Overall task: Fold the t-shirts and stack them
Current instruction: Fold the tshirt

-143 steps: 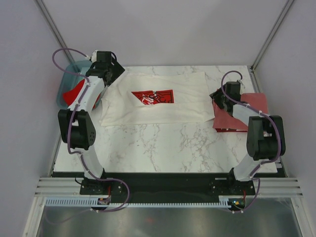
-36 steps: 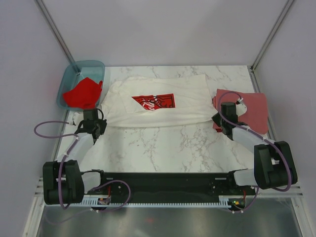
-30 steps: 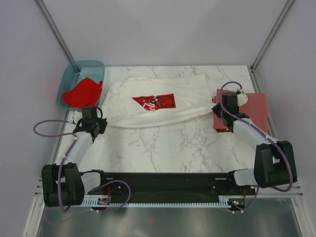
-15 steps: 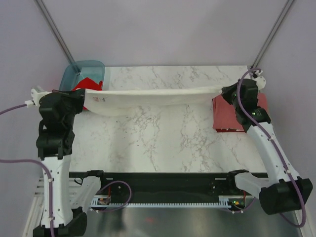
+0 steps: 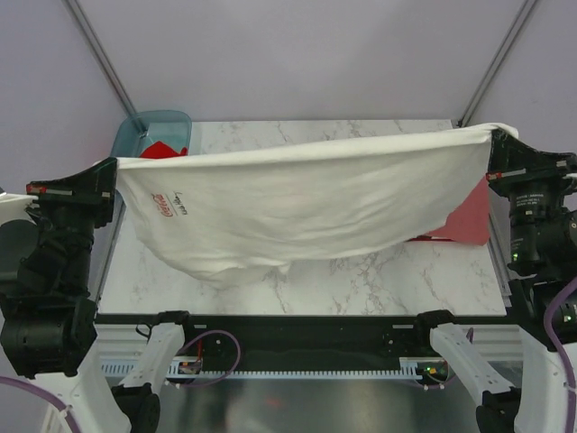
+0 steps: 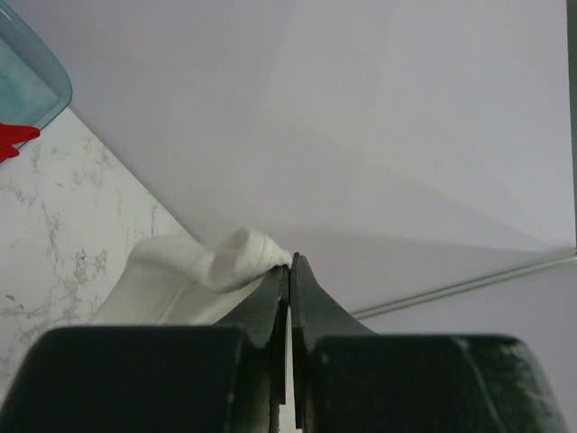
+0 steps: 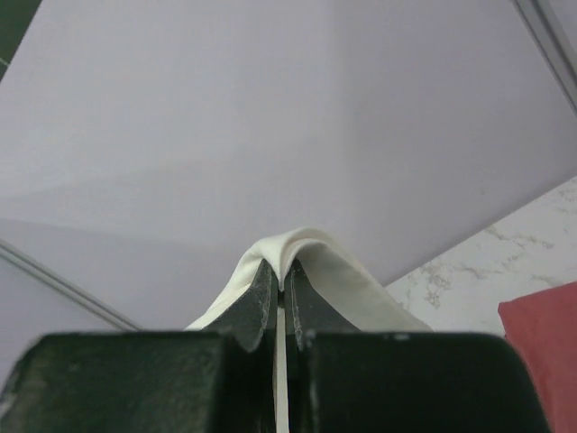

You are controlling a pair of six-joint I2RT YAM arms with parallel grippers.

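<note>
The white t-shirt (image 5: 297, 203) hangs spread in the air between both arms, high over the table, its lower edge sagging at the left. My left gripper (image 5: 114, 167) is shut on its left corner, cloth (image 6: 225, 263) bulging beside the fingertips. My right gripper (image 5: 491, 149) is shut on the right corner, with white cloth (image 7: 302, 245) draped over the tips. A small red mark (image 5: 162, 205) shows through the cloth near the left end. The brick-red t-shirt (image 5: 464, 221) lies folded at the table's right, partly behind the white one. The bright red t-shirt (image 5: 160, 150) sits in the tub.
A translucent teal tub (image 5: 149, 128) stands at the table's back left corner. The marble tabletop (image 5: 388, 275) shows below the hanging shirt. Frame posts rise at both back corners.
Both arms have risen from the table with the white shirt's corners in them. The shirt went from lying flat to a taut strip, then to a wide hanging sheet.
</note>
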